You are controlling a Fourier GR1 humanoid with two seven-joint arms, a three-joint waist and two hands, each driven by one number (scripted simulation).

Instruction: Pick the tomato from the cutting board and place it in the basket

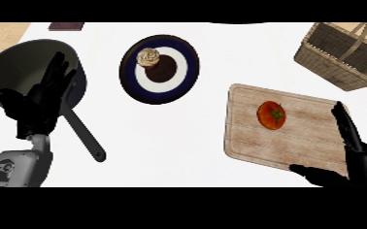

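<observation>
Squarely on the cutting board point(287, 128), tomato point(272, 115) stem-up, slightly taller than wide; right robot hand point(349, 145) spread wide beside it.

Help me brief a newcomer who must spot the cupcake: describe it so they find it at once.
Start at the round dark-rimmed plate in the upper middle of the white counter, between the dark frying pan and the wooden cutting board. The cupcake sits on the plate's upper left part. Its pale swirled top sets it apart from the red tomato.
</observation>
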